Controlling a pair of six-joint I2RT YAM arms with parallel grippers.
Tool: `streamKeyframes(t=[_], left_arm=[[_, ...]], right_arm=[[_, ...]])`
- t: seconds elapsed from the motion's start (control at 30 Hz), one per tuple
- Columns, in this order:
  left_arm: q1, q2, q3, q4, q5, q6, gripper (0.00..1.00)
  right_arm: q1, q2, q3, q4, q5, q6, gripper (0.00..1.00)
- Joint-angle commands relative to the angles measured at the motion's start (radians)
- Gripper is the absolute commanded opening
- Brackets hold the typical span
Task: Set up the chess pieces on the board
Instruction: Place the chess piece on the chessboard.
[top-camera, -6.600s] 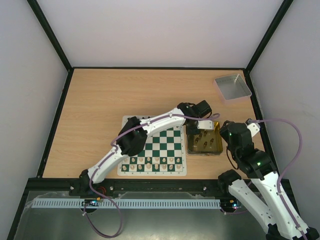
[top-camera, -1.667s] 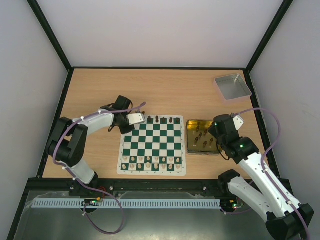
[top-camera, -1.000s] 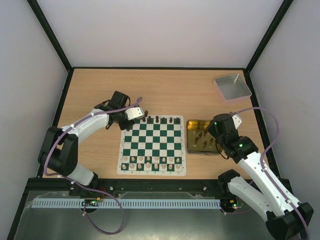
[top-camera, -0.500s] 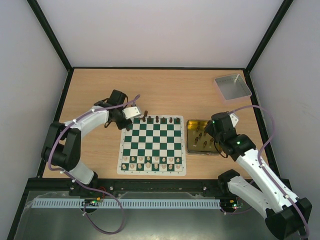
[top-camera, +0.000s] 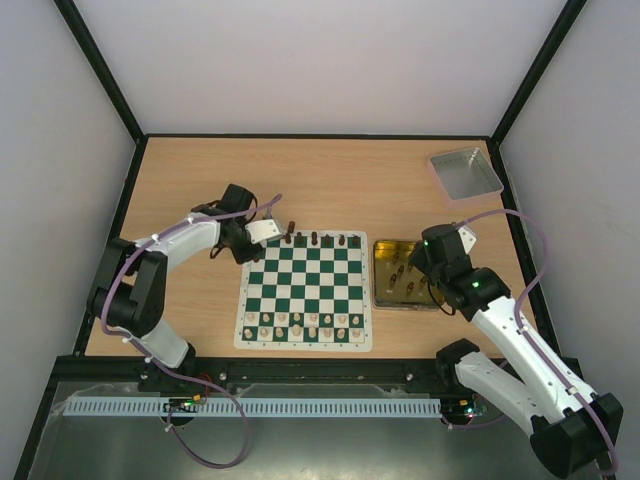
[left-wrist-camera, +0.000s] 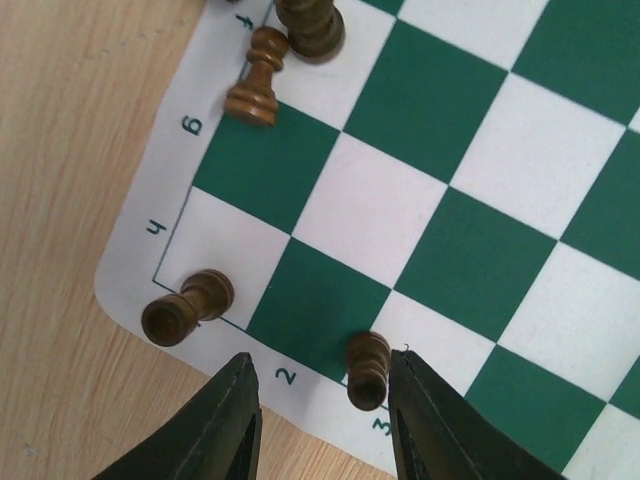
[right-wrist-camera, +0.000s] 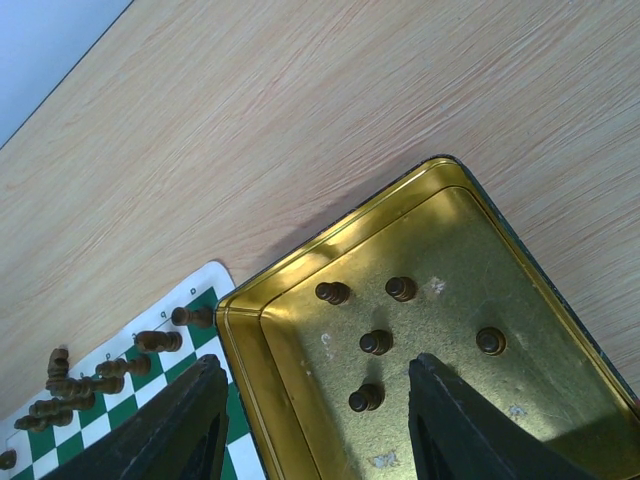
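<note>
Middle of the green-and-white chessboard mat (top-camera: 320, 285) lies open; dark brown chess pieces (top-camera: 315, 238) fence its top edge, cream pieces (top-camera: 300, 322) crowd the bottom, gold rectangular tin (top-camera: 382, 298) blocks the right.

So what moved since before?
The left gripper swung from the gold tin across to the far-left corner of the board. Its open jaws are at a dark piece standing there. The right gripper moved left over the tin, open. The pale pieces kept their rows.

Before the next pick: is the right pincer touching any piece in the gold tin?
Apart. Right wrist view: the right pincer is open, bare floor of the gold tin showing between each finger and the nearest chess piece.
</note>
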Motion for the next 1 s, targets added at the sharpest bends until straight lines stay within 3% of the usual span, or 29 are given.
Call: streamKeyframes(t=[0.0, 0.2, 0.47, 0.97], left_arm=[[0.011, 0.019, -0.025, -0.032, -0.009, 0.018, 0.36], [0.023, 0.02, -0.044, -0.034, -0.012, 0.026, 0.33], [0.026, 0.039, -0.049, -0.012, 0.0, 0.022, 0.21], [0.026, 0.051, -0.034, -0.018, 0.036, 0.013, 0.22]], right_arm=[[-0.002, -0.013, -0.01, 0.002, 0.026, -0.003, 0.49], [-0.002, -0.017, -0.024, 0.008, 0.025, 0.0, 0.49], [-0.002, -0.023, -0.044, 0.018, 0.024, 0.007, 0.49], [-0.002, -0.018, -0.059, 0.026, 0.028, 0.01, 0.49]])
